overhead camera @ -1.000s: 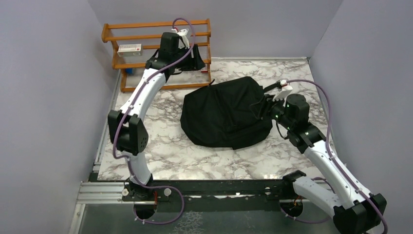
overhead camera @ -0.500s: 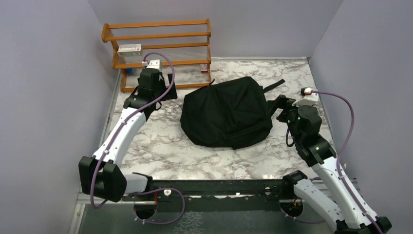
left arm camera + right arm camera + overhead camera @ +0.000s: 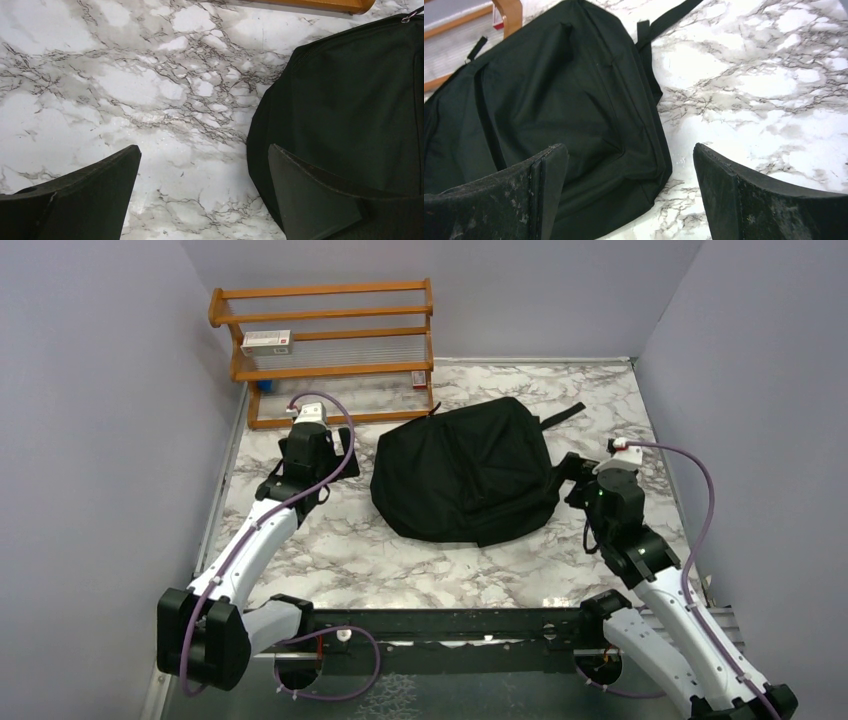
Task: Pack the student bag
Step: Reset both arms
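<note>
- The bag [image 3: 465, 472] lay slumped near the middle of the marble table [image 3: 330, 540], a touch toward 1 o'clock. One strap [image 3: 562, 415] trailed off its 1 o'clock corner.
- At the bag's 9 o'clock we had the left gripper [image 3: 200, 155], jaws spread wide over bare marble and holding nothing.
- At its 3 o'clock was the right gripper [image 3: 629, 150], also wide apart and empty, pointed at the bag's near corner.
- Handling guess: soft, floppy fabric, sagging like it was mostly empty, so probably light. We figured it would fold and drag instead of lifting as one piece. It isn't fragile.
- Best hold, we reckoned, was to pinch a seam or the edge by the zipper, or else grab the strap. The flat panel gives nothing to bite.
- We couldn't tell whether the zipper was open or shut. Only what looked like a zipper pull [image 3: 410, 15] showed, and the inside was hidden.
- The wooden rack [image 3: 320, 290] at the table's 11 o'clock held a small box [image 3: 266, 339]. The smaller bits lower down were too tiny to name.
</note>
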